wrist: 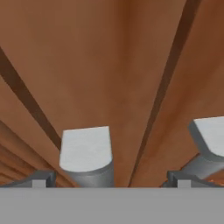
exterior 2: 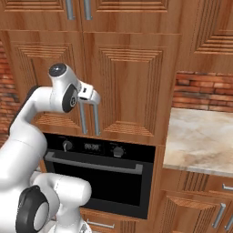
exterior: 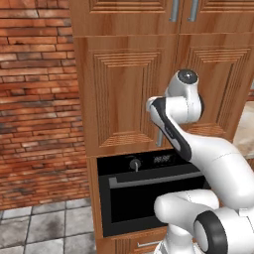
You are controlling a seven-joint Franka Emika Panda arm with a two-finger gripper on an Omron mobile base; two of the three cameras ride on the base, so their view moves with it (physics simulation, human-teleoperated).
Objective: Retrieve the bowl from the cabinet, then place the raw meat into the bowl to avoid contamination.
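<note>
We found the gripper (exterior 2: 91, 96) raised against the cabinet (exterior 2: 132, 77), at the top of the two vertical bar handles (exterior 2: 89, 119) above the black oven (exterior 2: 98, 179). In the hand view its fingers (wrist: 41, 178) stood apart, one handle end between them; contact looked likely, but we could not confirm it. Both doors were closed.

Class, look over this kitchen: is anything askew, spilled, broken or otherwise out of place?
Nothing stands out. The cabinet doors are shut and level, the oven door is closed, and the counter shows no spill. The gripper sits at the door handles.
</note>
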